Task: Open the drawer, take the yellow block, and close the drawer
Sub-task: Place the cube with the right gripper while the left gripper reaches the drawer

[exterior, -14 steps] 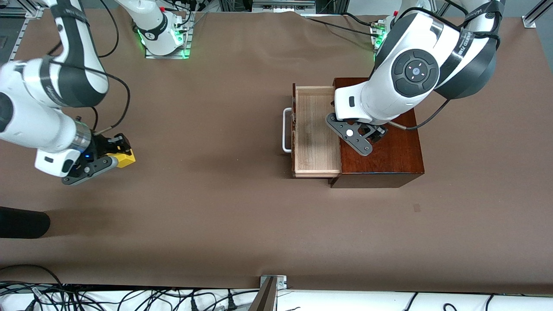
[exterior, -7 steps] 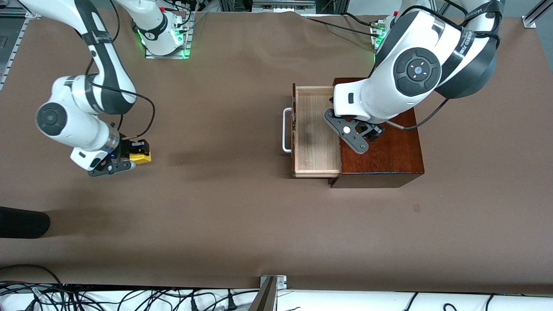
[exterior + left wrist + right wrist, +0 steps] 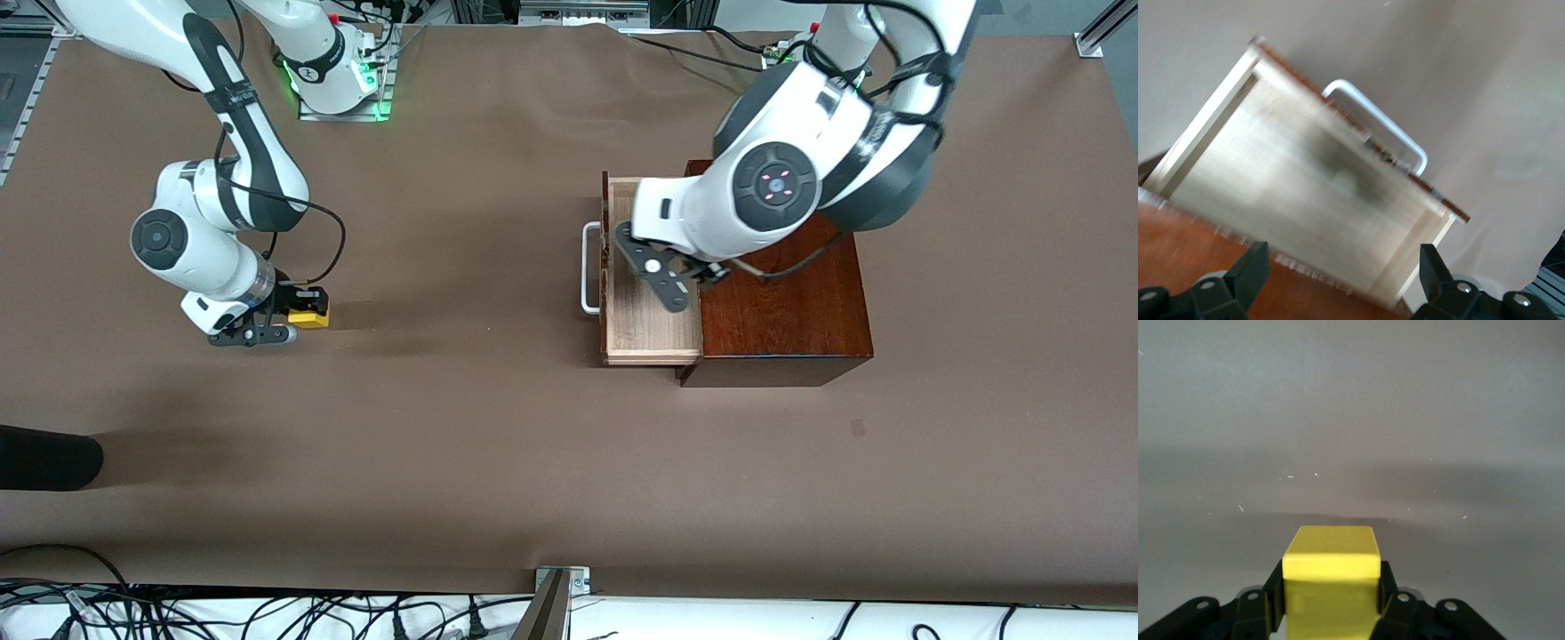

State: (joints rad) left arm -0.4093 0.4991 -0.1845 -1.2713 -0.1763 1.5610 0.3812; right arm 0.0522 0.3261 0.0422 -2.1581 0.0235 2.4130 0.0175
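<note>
The table (image 3: 498, 427) is seen from high above; the drawer (image 3: 653, 320) (image 3: 1305, 193) is shared, viewed closely by the left wrist camera.

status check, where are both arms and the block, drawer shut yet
Right gripper shut on yellow block, over bare table. Left gripper open, over the drawer. Drawer not yet shut. Nothing blocking.

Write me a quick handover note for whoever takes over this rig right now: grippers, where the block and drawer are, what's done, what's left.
Right gripper: shut on the yellow block, over bare table toward the right arm's end.
Left gripper: open, holding nothing, over the drawer where it meets the wooden box.
Drawer: pulled out, tray looks empty, white handle free.
Done: drawer opened, block taken out.
Left: close the drawer; the block is not yet set down.
</note>
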